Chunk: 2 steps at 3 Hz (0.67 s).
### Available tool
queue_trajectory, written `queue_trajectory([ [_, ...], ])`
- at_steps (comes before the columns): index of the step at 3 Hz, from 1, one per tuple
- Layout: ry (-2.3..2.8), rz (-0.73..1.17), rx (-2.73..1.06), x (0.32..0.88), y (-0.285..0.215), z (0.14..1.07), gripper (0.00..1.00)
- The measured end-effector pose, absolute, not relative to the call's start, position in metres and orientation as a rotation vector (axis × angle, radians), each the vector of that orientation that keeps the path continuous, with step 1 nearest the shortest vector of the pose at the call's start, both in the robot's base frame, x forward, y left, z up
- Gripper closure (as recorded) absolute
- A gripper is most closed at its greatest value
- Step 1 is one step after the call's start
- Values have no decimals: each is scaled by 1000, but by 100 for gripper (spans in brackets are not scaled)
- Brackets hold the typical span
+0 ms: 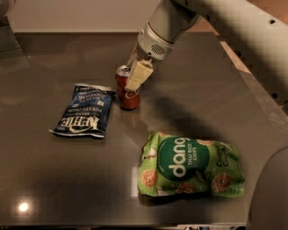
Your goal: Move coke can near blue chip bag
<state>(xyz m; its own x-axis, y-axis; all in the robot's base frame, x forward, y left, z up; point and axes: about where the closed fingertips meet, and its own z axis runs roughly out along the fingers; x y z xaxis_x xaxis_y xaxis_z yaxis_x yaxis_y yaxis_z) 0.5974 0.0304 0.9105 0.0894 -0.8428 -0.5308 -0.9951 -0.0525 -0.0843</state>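
The coke can (128,98), red with a silver top, stands upright on the dark table just right of the blue chip bag (85,111). The bag lies flat, navy with white "Kettle" lettering. My gripper (133,76) comes down from the upper right and is opening around the coke can's upper part. One cream-coloured finger (138,75) shows on the can's near side. The other finger is hidden behind the can. A narrow gap separates the can from the bag's right edge.
A large bright green "dang" bag (191,169) lies at the front right. My arm (234,31) spans the upper right. The table's right edge (263,96) runs diagonally. A grey object (5,9) sits at the far left corner.
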Motion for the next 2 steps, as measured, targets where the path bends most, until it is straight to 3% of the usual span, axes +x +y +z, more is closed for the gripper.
queue_trajectory([
  [2,1806,524,-1940,598,35,905,13],
])
